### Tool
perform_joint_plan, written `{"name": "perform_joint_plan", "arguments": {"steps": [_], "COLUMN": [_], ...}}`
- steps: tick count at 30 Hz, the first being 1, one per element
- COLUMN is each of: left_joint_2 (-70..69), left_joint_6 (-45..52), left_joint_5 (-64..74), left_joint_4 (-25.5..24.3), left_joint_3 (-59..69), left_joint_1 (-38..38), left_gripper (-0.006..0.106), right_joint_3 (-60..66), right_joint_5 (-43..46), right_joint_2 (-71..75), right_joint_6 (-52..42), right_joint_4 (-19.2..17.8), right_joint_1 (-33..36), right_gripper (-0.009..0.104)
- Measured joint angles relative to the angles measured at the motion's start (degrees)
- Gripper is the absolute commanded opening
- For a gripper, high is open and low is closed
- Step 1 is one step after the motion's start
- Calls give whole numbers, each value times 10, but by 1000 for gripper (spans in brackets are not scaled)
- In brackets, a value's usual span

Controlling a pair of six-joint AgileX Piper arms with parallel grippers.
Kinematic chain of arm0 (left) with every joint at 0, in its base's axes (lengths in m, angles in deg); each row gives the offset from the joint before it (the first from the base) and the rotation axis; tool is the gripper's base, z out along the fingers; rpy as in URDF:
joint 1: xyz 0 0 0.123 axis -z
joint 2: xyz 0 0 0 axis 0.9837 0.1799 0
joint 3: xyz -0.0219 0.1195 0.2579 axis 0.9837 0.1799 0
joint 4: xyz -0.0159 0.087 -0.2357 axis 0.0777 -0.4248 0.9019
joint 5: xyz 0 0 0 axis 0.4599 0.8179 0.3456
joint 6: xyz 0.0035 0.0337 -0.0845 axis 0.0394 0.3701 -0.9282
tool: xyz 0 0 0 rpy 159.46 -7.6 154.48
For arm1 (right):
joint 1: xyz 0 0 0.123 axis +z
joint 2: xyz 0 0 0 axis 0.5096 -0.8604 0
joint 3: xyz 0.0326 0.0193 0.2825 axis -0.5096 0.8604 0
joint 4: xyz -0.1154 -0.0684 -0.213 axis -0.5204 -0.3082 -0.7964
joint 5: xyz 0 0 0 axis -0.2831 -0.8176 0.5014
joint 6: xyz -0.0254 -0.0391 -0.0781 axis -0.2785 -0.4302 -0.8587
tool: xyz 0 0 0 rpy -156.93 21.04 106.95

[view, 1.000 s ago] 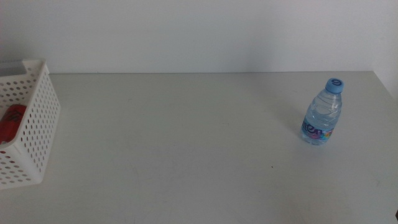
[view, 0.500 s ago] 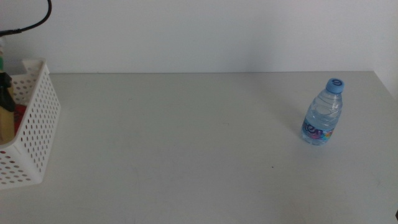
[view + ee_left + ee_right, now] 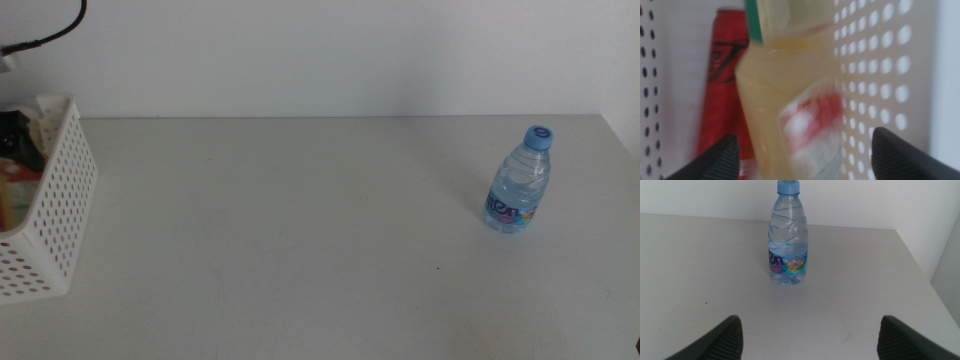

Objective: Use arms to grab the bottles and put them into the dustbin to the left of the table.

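Note:
The dustbin (image 3: pixel 62 200), a white basket with round holes, stands at the table's far left. My left gripper (image 3: pixel 14 140) hangs over it at the picture's edge. In the left wrist view that gripper (image 3: pixel 805 157) is open, and the blurred yellow bottle (image 3: pixel 790 90) with a green label sits loose between its jaws inside the dustbin wall (image 3: pixel 880 75). The red can (image 3: pixel 722 85) lies beside that bottle. The blue-capped water bottle (image 3: pixel 520 185) stands upright at the right of the table (image 3: pixel 300 230). My right gripper (image 3: pixel 807 340) is open, well short of the water bottle (image 3: pixel 788 240).
A black cable (image 3: pixel 55 30) loops above the dustbin at the top left. The table's back edge (image 3: pixel 625 140) runs behind the water bottle. A white wall backs the table.
My left arm has come in over the dustbin with the yellow bottle. The bottle now lies lower in the basket, blurred and loose. The water bottle has not moved.

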Motion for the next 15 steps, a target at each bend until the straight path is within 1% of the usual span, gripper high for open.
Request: {"name": "perform_joint_plan", "arguments": {"steps": [3,8,15], "left_joint_2": [-11,-48,-157], "left_joint_6": [-3,-5,14], "left_joint_5": [3,18,75], "left_joint_4": [14,19,32], "left_joint_3": [-2,-2,-2], "left_joint_1": [0,0,7], "left_gripper": [93,92,92], "right_joint_3": [0,0,0], "right_joint_5": [0,0,0], "right_joint_2": [0,0,0], "right_joint_6": [0,0,0], "right_joint_4": [0,0,0], "right_joint_1": [0,0,0], "right_gripper": [73,73,73]}}
